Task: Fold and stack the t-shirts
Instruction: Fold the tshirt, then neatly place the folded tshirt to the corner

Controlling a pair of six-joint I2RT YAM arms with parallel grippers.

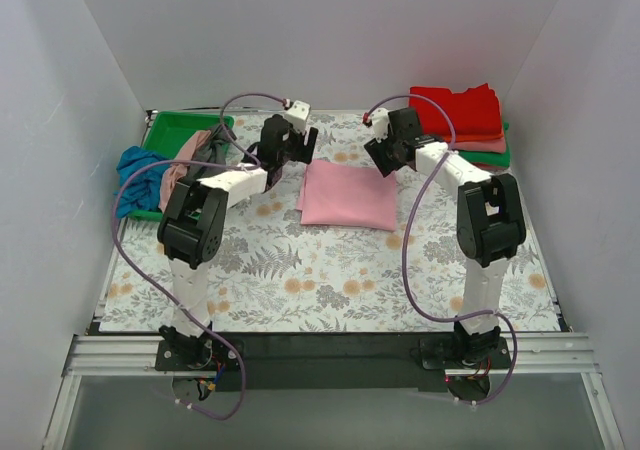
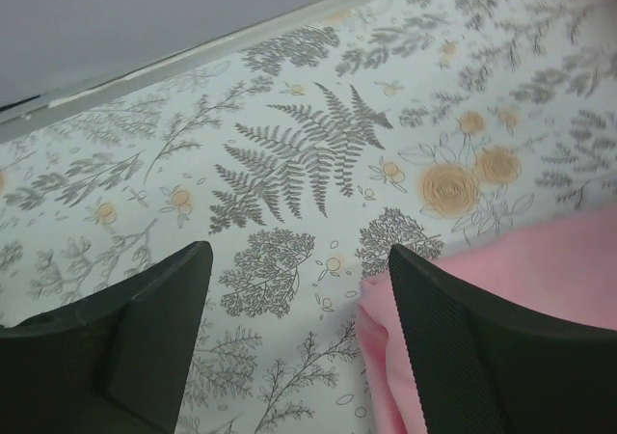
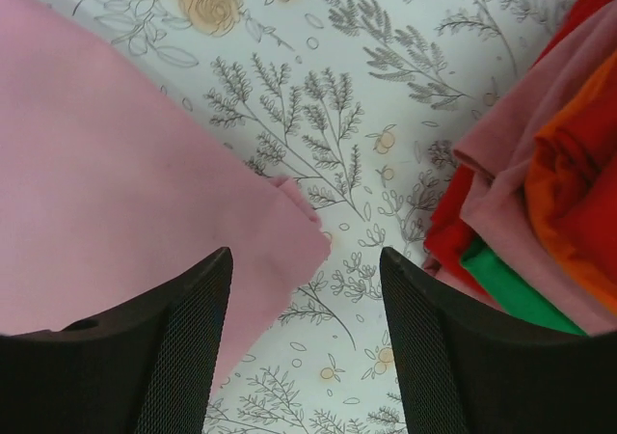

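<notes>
A robot lab test cell: plain white walls (image 1: 320, 30) box in the floral-patterned table (image 1: 330, 290) on three sides. At the frame's bottom, the cabled left arm (image 1: 192, 225) and right arm (image 1: 490, 225) are bolted to an aluminium rail (image 1: 110, 355).

A folded pink t-shirt (image 1: 347, 195) lies mid-table, folded stack (image 1: 462, 122) far right, unfolded heap (image 1: 170, 165) left.

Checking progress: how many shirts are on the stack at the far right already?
3 at least: a red shirt on top, a salmon shirt under it, a green shirt below that. Others may be hidden between them.
</notes>
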